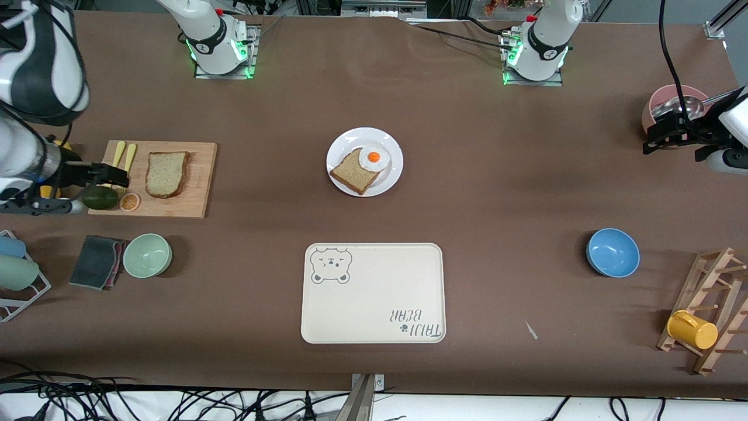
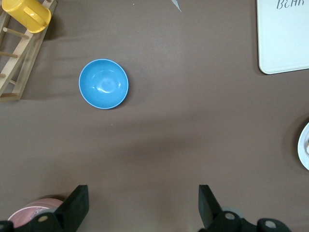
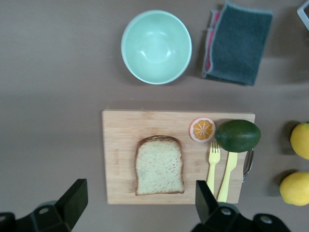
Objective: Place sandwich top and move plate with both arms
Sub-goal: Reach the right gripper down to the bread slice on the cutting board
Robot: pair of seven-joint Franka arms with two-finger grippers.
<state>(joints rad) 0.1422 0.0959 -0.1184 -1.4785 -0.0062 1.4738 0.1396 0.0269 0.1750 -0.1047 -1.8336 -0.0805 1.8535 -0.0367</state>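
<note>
The sandwich top (image 1: 167, 174), a brown bread slice, lies flat on a wooden cutting board (image 1: 198, 193) at the right arm's end of the table. In the right wrist view the slice (image 3: 160, 166) shows below my open right gripper (image 3: 140, 187), which holds nothing. That right gripper (image 1: 120, 175) hovers over the board's outer edge. The white plate (image 1: 392, 175) at mid-table carries another bread slice (image 1: 352, 171) and a fried egg (image 1: 374, 157). My left gripper (image 1: 651, 137) hangs open and empty by a pink bowl (image 1: 672, 102); the left wrist view shows bare table under this gripper (image 2: 143, 191).
A cream bear-print tray (image 1: 374, 292) lies nearer the front camera than the plate. A blue bowl (image 1: 612, 252) and a wooden rack with a yellow mug (image 1: 692, 329) stand toward the left arm's end. A green bowl (image 1: 147, 255) and grey cloth (image 1: 96, 262) are beside the board; an avocado (image 1: 99, 197) and orange slice (image 1: 130, 202) lie on it.
</note>
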